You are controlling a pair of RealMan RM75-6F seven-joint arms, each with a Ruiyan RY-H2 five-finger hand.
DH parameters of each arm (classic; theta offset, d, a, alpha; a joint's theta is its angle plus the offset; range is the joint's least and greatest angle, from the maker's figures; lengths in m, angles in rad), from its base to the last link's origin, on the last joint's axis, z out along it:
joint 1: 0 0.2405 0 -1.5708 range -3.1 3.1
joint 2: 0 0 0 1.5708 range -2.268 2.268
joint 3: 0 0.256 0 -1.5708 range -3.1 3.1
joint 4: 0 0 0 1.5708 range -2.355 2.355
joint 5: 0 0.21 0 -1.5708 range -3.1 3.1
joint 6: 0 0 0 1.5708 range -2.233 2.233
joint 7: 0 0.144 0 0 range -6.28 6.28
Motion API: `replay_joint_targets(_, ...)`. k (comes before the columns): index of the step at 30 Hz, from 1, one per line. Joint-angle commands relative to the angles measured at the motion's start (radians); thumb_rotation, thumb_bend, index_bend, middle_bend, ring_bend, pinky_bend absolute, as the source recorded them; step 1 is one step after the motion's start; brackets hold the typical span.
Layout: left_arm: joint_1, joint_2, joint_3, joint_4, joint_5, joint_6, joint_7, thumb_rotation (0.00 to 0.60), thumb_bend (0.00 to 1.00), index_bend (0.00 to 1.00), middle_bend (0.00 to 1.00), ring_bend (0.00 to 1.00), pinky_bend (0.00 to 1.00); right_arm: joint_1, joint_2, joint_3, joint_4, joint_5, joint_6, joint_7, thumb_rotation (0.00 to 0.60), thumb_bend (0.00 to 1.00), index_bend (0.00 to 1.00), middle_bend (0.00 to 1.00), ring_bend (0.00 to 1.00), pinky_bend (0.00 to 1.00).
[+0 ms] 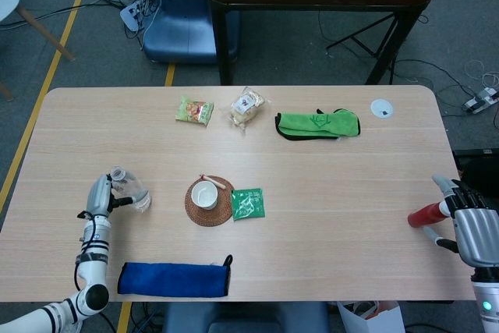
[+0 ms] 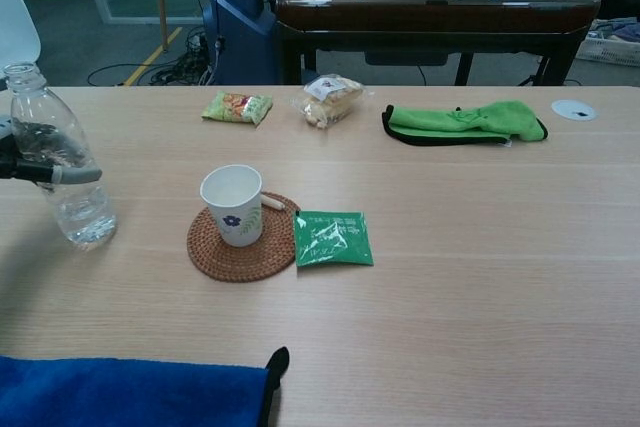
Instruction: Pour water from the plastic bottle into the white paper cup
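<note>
The clear plastic bottle (image 1: 132, 189) (image 2: 62, 162) has no cap and holds a little water. It stands about upright, at the table's left side. My left hand (image 1: 99, 196) (image 2: 22, 150) grips it around the upper body. The white paper cup (image 1: 205, 194) (image 2: 232, 204) stands upright on a round woven coaster (image 1: 209, 213) (image 2: 240, 255), well to the right of the bottle. My right hand (image 1: 474, 232) is at the table's right edge, with a red stick-like object (image 1: 423, 215) between its fingers and thumb. Whether it grips that object is unclear.
A green packet (image 1: 248, 203) (image 2: 333, 238) lies beside the coaster. A blue cloth (image 1: 171, 279) (image 2: 130, 392) lies along the near edge. Further back are two snack packs (image 1: 195, 110) (image 1: 248, 108), a green cloth (image 1: 316, 124) (image 2: 465, 120) and a white disc (image 1: 381, 108).
</note>
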Motion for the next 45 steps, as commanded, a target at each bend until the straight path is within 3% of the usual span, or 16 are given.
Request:
replay_joint_targets(1,-0.001,0.009,0.003,-0.003,-0.009,-0.019,0.003,0.6,0.06,0.45,0.3,0.27,0.34,0.0,0.0,0.0,0.0,0.0,0.0,0.0,0.6,0.04,0.13,0.19,0.13,0.24)
replay_joint_targets(10,-0.003,0.025,0.009,-0.019,-0.052,-0.036,0.061,0.6,0.05,0.17,0.18,0.2,0.29,0.001,0.001,-0.001,-0.002,0.001,-0.005,-0.002,0.6,0.04,0.13,0.19,0.13,0.24)
replay_joint_targets(19,0.002,0.067,0.014,-0.077,-0.083,-0.041,0.11,0.6,0.04,0.03,0.05,0.1,0.24,0.002,0.001,-0.002,-0.001,0.002,-0.008,-0.003,0.6,0.05,0.13,0.19,0.13,0.24)
replay_joint_targets(26,0.016,0.134,0.032,-0.171,-0.092,-0.022,0.169,0.6,0.03,0.0,0.0,0.06,0.22,0.001,0.0,-0.002,-0.003,-0.001,-0.003,-0.006,0.6,0.04,0.13,0.19,0.13,0.24)
replay_joint_targets(33,0.045,0.202,0.078,-0.216,-0.006,0.036,0.201,0.6,0.03,0.0,0.0,0.03,0.2,0.003,-0.003,-0.003,-0.002,0.002,-0.01,-0.014,0.6,0.05,0.13,0.19,0.13,0.24)
replay_joint_targets(45,0.104,0.374,0.202,-0.259,0.149,0.046,0.235,0.6,0.03,0.0,0.0,0.0,0.19,0.011,-0.015,-0.002,0.0,0.013,-0.027,-0.041,0.6,0.04,0.13,0.19,0.13,0.24)
